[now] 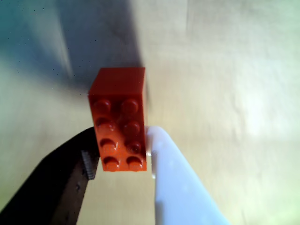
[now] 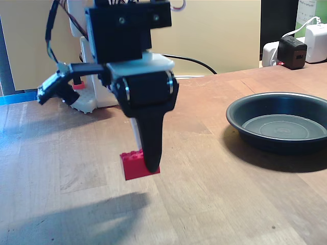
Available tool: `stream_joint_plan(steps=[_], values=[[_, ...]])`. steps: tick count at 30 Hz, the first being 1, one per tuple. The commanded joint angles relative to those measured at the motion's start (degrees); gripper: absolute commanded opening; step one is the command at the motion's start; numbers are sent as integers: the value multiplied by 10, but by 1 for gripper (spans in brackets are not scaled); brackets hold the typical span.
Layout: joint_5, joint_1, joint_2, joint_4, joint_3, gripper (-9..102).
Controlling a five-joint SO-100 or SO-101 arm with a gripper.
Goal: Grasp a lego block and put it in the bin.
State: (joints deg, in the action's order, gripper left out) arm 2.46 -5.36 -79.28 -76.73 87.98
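From where the fixed camera stands, the black finger (image 2: 149,148) of the claw (image 2: 144,164) covers the right part of the lego block (image 2: 134,164), and the white finger is barely a sliver behind it. The bin (image 2: 280,124) is cut off at the right edge of that view, and the arm's base behind is hard to make out among cables. In the wrist view the background is blurred, and only the tips of the two fingers show.

The claw is closed on the lego block, one finger pressed to each long side. The block hangs above the desk (image 2: 214,204), clear of its own shadow, to the left of the bin and well apart from it in the fixed view. In the wrist view the lego block (image 1: 119,122) has its studded face toward the camera, its long axis running up and down the picture, away from the fingers.

The desk is reddish-brown wood with visible grain. Behind it stands a pale yellow wall, and at the far right sit white and black chargers (image 2: 294,48) with cords.
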Motion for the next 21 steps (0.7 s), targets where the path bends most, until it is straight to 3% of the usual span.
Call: stream_joint_plan(steps=[1,8,21], values=[[3,0,-75,-7,34,0],[35,-53,-162,-8,123,0],[369,-298,-200,-1,154,0]])
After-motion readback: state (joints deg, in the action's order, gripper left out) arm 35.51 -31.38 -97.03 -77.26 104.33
